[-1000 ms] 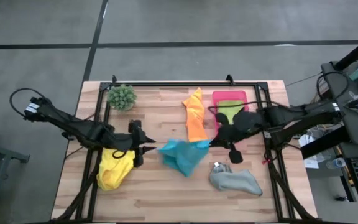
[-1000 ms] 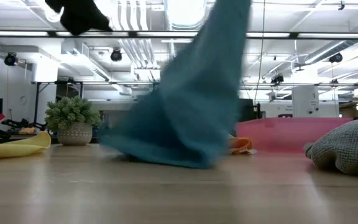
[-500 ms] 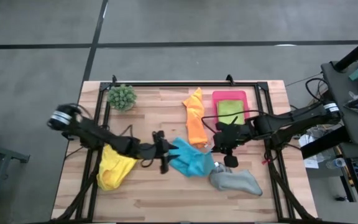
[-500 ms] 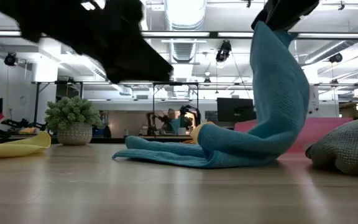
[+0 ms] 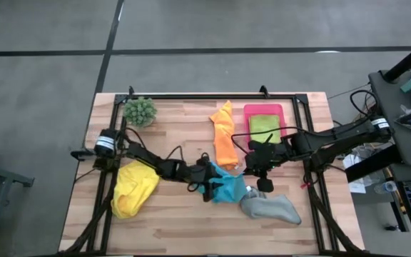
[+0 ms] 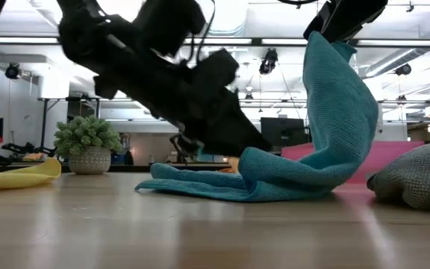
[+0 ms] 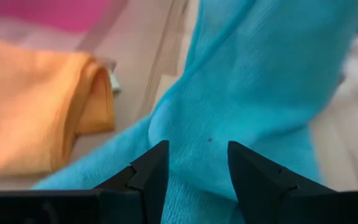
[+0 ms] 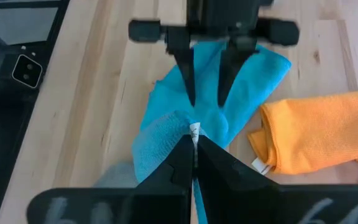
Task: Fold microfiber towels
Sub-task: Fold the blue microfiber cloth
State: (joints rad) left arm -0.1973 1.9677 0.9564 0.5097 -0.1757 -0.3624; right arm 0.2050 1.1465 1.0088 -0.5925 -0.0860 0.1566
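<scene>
Since a second ago my left claw has been reaching across the tabletop to the blue towel, and its fingers are now standing apart over the blue fabric, gripping nothing. My right claw is pinching one corner of that towel and holding it up, so the rest is draping down onto the wood mid-table, between the orange towel and the grey towel. I am seeing the yellow towel lying by the left arm.
</scene>
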